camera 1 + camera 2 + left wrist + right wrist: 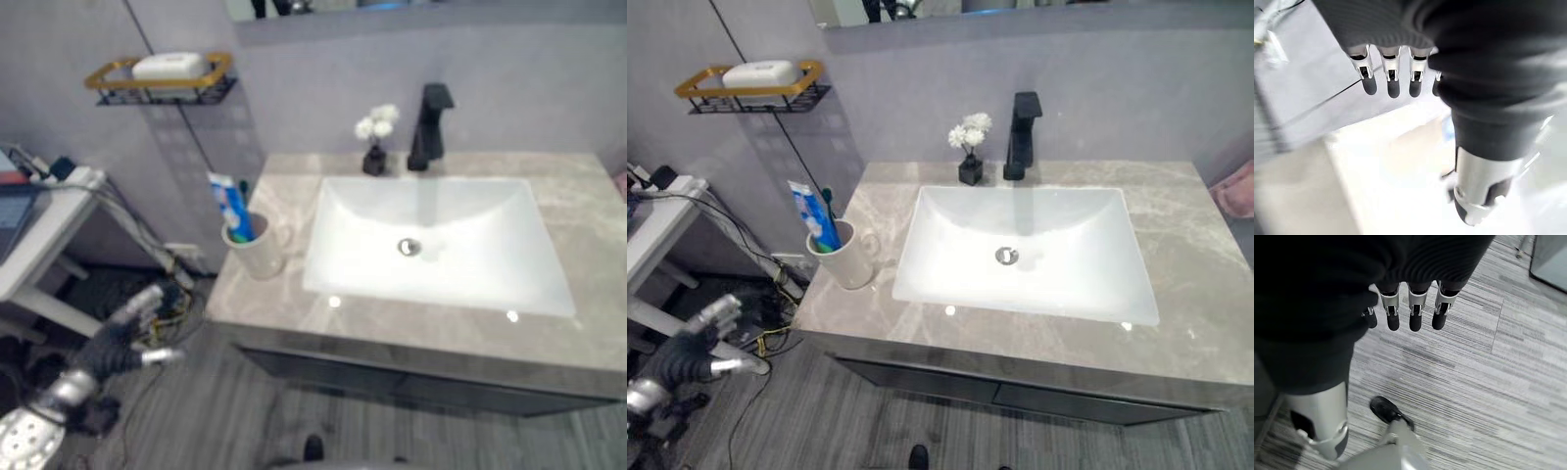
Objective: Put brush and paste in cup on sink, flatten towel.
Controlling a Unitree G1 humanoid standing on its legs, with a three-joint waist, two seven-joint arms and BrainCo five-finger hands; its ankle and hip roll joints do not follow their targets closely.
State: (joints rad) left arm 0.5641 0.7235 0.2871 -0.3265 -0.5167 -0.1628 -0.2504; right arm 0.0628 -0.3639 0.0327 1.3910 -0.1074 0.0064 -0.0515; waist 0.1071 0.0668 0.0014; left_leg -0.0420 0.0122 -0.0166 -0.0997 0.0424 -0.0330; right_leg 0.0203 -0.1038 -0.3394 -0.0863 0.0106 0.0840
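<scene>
Counter (1205, 294): I see a grey marbled top filling the right and middle of the scene, against the far wall.
Basin (1019, 294): white, rectangular, set into the counter's middle, with a drain (1007, 256) at its centre.
Side table (39, 245): white, at the far left, apart from the counter.
Shelf (162, 83): gold-rimmed wire rack on the far wall, left of the counter, with a white soap (168, 66) on it.
Faucet (1020, 135): black, upright behind the basin's far edge.
Towel (1236, 189): I see a bit of pink cloth at the far right edge, by the counter's end; I cannot tell how it lies.
Cup (850, 260): cream mug on the counter's left end, just left of the basin.
Paste (813, 217): blue and white tube standing in the cup, leaning left.
Brush (828, 199): its green end pokes up in the cup just behind the paste.
Flowers (970, 142): small white sprig in a black vase, just left of the faucet.
Left hand (127, 338): low at the near left, off the counter, fingers straight and spread, holding nothing.
Right hand (1410, 308): over the grey plank floor, fingers straight and apart, empty.
</scene>
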